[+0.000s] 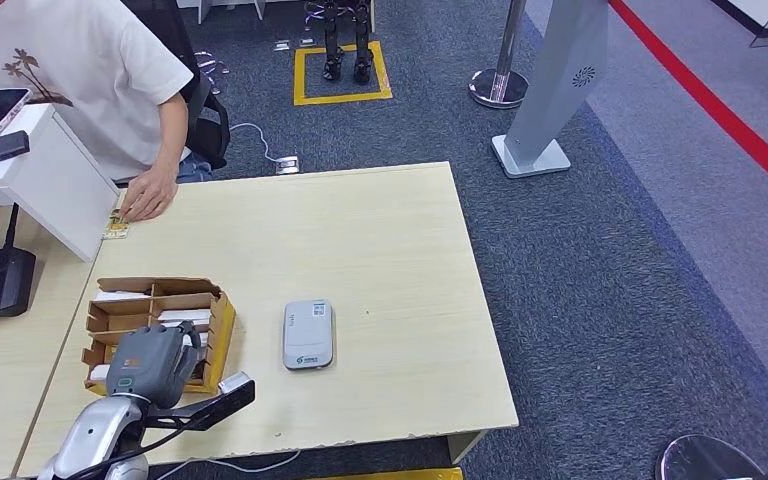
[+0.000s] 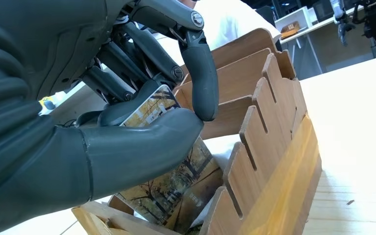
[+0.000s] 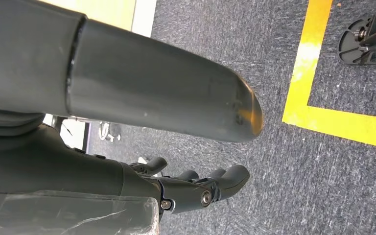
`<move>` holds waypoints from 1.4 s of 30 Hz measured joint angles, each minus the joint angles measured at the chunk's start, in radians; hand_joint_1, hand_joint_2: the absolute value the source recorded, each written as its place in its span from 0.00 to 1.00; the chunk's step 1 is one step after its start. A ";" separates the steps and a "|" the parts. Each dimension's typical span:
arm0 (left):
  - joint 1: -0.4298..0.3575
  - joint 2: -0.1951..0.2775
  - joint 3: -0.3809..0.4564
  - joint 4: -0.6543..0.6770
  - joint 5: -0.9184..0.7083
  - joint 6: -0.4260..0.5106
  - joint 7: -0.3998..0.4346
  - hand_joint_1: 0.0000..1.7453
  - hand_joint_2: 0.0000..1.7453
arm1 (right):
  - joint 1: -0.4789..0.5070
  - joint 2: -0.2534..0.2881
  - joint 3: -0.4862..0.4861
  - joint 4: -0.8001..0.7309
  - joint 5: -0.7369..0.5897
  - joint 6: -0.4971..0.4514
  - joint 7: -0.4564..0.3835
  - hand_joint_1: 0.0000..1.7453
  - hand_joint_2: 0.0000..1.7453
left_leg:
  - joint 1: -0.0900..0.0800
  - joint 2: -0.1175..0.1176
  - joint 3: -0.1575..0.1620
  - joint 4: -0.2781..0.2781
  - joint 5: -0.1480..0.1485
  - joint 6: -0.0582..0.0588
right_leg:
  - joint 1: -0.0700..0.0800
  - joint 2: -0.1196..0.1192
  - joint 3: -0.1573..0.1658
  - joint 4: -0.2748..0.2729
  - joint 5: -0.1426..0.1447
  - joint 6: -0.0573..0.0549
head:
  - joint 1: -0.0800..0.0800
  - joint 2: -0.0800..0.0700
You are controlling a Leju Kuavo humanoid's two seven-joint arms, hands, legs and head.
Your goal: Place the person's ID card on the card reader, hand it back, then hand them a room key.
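Grey left hand (image 2: 127, 127) pinches a tree-printed room key card (image 2: 176, 181), lifting it from the slotted wooden box (image 2: 274, 147); grey card reader (image 1: 308, 334) at three o'clock. Right hand (image 3: 196, 188) hangs empty, fingers loosely apart.

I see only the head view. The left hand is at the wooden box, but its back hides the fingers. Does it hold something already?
Observer: Yes. In the left wrist view the left hand pinches a card with a picture of autumn trees between thumb and fingers.
Operator: Is the card out of the box?
Observer: Not fully. Its lower end sits between the slotted dividers of the wooden box.
Operator: And the right hand? I do not find it.
Observer: The right wrist view shows the right hand over grey carpet beside a yellow floor line, holding nothing, its dark fingers partly curled.
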 joint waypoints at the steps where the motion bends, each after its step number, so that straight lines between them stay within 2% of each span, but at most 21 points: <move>1: 0.000 0.000 0.000 0.000 0.000 0.000 0.000 1.00 1.00 | 0.000 0.000 0.000 0.000 -0.001 0.000 0.000 0.00 0.00 | 0.000 0.000 0.000 0.000 0.000 0.000 | 0.000 0.000 0.000 0.000 0.000 0.000 | 0.000 0.000; 23: 0.000 0.005 0.000 0.000 0.004 0.000 0.000 1.00 1.00 | 0.000 0.000 0.000 0.000 -0.005 0.000 -0.001 0.00 0.00 | 0.000 0.000 0.000 0.000 0.000 0.000 | 0.000 0.000 0.000 0.000 0.000 0.000 | 0.000 0.000; 31: -0.005 0.012 0.001 -0.015 0.053 0.004 -0.002 1.00 1.00 | 0.000 0.000 0.000 0.000 0.004 0.001 -0.001 0.00 0.00 | 0.000 0.000 0.000 0.000 0.000 0.000 | 0.000 0.000 0.000 0.000 0.000 0.000 | 0.000 0.000; 42: -0.144 0.060 0.072 -0.037 0.079 -0.041 0.000 1.00 1.00 | 0.000 0.000 0.000 0.000 0.030 0.010 -0.002 0.00 0.00 | 0.000 0.000 0.000 0.000 0.001 0.000 | 0.000 0.000 0.000 0.000 0.000 0.000 | 0.000 0.000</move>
